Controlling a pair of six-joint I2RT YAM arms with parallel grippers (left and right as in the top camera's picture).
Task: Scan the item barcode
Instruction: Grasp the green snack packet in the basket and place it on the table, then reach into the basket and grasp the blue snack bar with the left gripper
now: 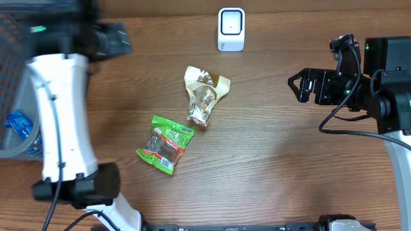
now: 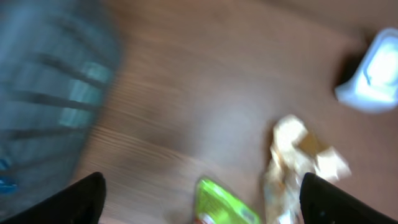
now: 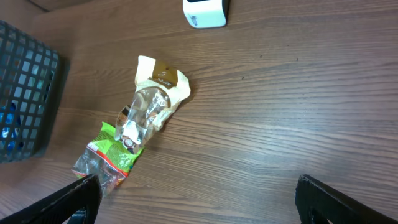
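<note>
green packet (image 2: 224,206) near left end effector (image 2: 202,182)

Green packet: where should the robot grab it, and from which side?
Probably from straight above, pinching across its narrow width near the end farthest from the beige packet. The green packet lies flat on the table, so no edge sticks up to grab sideways, and its other end is crowded by the beige packet.

Heavy blur smears the left wrist view: the basket (image 2: 50,93) is a grey-blue haze, and the green packet (image 2: 224,205) runs off the bottom edge. From the right wrist, the scanner (image 3: 205,12) is cropped at top.
</note>
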